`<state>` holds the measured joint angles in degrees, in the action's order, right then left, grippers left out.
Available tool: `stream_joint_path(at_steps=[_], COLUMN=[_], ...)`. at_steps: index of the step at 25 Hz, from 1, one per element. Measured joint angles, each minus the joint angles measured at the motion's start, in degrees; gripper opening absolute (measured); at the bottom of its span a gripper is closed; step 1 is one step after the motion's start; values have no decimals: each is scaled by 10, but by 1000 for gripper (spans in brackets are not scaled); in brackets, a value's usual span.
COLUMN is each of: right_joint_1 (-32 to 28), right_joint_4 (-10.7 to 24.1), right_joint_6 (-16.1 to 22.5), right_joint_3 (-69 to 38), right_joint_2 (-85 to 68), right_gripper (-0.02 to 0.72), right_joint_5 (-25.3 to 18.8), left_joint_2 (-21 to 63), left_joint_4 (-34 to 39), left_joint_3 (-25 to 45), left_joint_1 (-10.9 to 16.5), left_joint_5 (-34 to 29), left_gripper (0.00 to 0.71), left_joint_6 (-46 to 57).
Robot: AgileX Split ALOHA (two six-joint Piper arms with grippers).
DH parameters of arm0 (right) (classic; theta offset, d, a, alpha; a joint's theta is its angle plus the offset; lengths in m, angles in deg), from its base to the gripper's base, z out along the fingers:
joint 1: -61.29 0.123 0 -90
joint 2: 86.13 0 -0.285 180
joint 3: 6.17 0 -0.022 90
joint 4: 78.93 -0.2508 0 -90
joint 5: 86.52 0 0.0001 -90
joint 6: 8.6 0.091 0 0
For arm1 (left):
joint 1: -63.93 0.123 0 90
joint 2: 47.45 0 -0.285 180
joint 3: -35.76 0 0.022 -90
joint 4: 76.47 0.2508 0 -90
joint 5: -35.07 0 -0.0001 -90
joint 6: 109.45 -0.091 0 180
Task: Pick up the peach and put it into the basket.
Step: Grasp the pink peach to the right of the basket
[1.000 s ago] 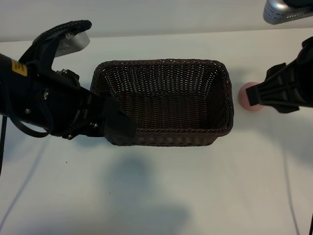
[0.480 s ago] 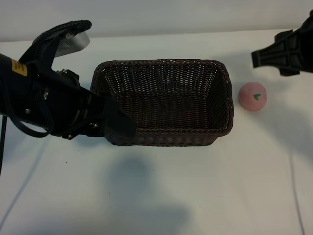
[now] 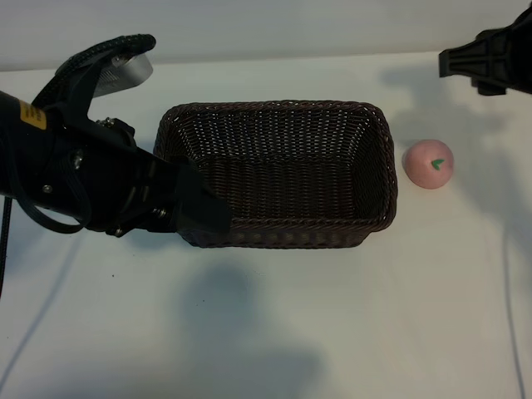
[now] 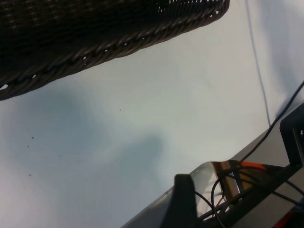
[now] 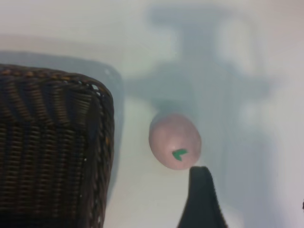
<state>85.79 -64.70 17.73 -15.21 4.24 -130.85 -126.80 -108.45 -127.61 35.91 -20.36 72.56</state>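
nearest the camera, off the basket (image 3: 277, 173)'s left end, sits the left gripper (image 3: 195, 208); its black tip overlaps the basket's front left corner, jaws standing apart with nothing between them. the left wrist view shows the braided rim of the basket (image 4: 109, 28) and bare white table (image 4: 142, 133) beside it. the basket itself, dark brown wicker with open-weave sides, lies lengthwise on the table (image 3: 266, 332) and holds nothing. just beyond its right end, near but not touching, rests the peach (image 3: 428, 163), pale pink with a small green mark on top. in the right wrist view the peach (image 5: 175, 140) lies just beside the basket's corner. farthest back, past the basket's right rear corner, hangs the right gripper (image 3: 486, 62), apart from the peach, jaws open and empty.
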Motion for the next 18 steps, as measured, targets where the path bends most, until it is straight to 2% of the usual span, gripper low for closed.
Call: stream_joint_path(at_steps=[3,9,11,18], right_joint_1=[-20,-56,-59,-71], right_joint_4=[-25,-115,-135,-146], right_joint_6=[-26,-108,-129,-153], right_joint_3=[0,0,0,0], right_joint_2=[46,134,162,237], right_gripper=[497,497,498,498], right_joint_5=[23,45,52,82], left_joint_2=[0,0,0,0], left_joint_4=[0,0,0,0], left_joint_3=[0,0,0,0], left_joint_1=[0,0,0,0], left_joint_5=[0,0,0,0], left_gripper=[590,590,590,590], left_joint_6=[0,0,0,0])
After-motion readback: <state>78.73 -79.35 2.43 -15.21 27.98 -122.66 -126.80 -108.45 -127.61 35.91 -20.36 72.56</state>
